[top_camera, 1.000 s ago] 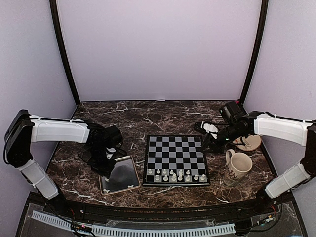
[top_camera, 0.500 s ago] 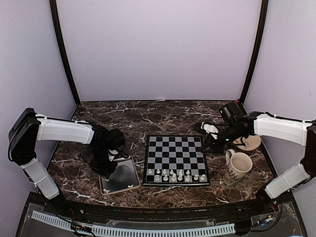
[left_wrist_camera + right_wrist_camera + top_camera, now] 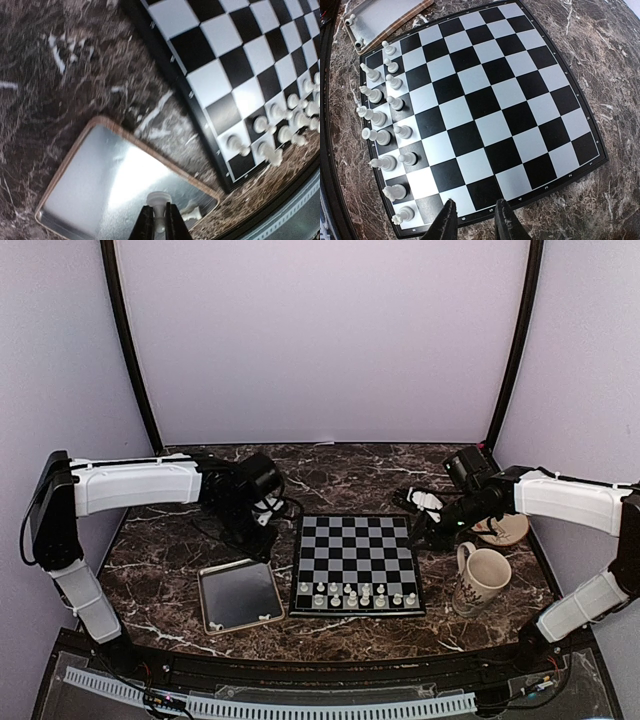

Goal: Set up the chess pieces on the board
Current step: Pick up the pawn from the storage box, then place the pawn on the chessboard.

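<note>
The board [image 3: 355, 550] lies at the table's middle, with several whitish chess pieces [image 3: 355, 595] standing in its two nearest rows. My left gripper [image 3: 263, 507] hangs over the table left of the board's far corner. In the left wrist view it [image 3: 159, 214] is shut on one whitish chess piece [image 3: 159, 201], held above the silver tray [image 3: 95, 185]. Another piece [image 3: 190, 215] lies in that tray. My right gripper [image 3: 425, 530] is at the board's right edge. In the right wrist view it [image 3: 475, 209] is open and empty over the board's [image 3: 485, 100] rim, and the pieces [image 3: 385, 120] show on the left.
The silver-rimmed tray [image 3: 235, 590] sits left of the board, with small pieces at its near edge. A patterned mug [image 3: 483, 578] stands right of the board. A saucer [image 3: 505, 530] lies behind the mug, under the right arm. Dark posts and pale walls close in the table.
My left gripper has lifted off the tray and swung up and right toward the board's far left corner, carrying a piece. The right arm has not moved.
</note>
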You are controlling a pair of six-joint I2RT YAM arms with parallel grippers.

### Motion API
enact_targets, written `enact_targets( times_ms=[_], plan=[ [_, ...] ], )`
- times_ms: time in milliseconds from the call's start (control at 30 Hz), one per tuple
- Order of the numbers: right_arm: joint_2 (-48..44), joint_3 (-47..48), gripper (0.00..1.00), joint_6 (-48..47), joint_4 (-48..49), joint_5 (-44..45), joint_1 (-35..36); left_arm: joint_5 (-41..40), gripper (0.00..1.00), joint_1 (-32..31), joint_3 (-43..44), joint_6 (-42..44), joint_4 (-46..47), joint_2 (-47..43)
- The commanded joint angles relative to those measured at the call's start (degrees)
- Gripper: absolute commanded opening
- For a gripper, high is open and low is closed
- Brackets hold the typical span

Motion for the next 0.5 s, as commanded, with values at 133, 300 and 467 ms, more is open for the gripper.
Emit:
enact_targets(
  times_ms=[133,300,467],
  plan=[
    [-0.2,-0.3,0.27,-0.2,1.2,1.3,-0.2,0.3,0.04,-3.0,15.1,6.1,1.5,10.3],
    [-0.2,-0.3,0.27,-0.2,1.2,1.4,-0.3,-1.6,0.04,-5.8,24.4,8.6,-0.4,17.7],
    [-0.2,-0.3,0.27,-0.1,1.3,1.6,-0.2,-2.2,0.04,-8.0,31.5,9.9,-0.8,23.1]
  ],
)
